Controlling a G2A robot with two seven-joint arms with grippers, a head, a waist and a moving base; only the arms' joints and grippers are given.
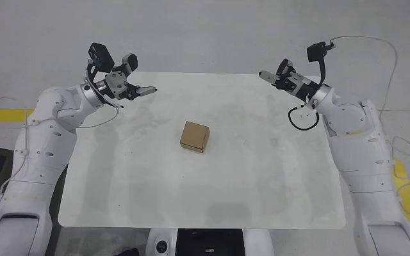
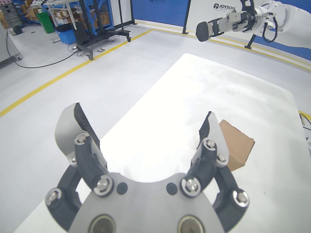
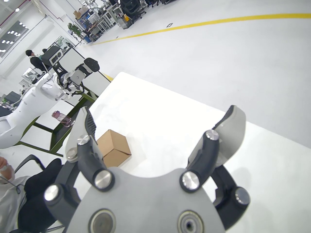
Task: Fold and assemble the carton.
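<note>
A small brown carton [image 1: 194,136] stands closed as a cube near the middle of the white table [image 1: 256,192]. The left wrist view shows the carton [image 2: 237,144] partly behind one finger, and the right wrist view shows the carton [image 3: 113,147] beside one finger. My left gripper [image 1: 148,91] hovers open and empty over the table's far left corner, well apart from the carton. Open and empty too, my right gripper [image 1: 264,76] hangs over the far right corner. Each wrist view shows its own gripper, left [image 2: 143,120] and right [image 3: 159,116], with the jaws spread wide.
The table has rounded corners and bare floor around it. Racks and stands are in the room behind, far from the table. In the left wrist view the right gripper [image 2: 203,32] shows farther off; in the right wrist view the left gripper [image 3: 91,65] does.
</note>
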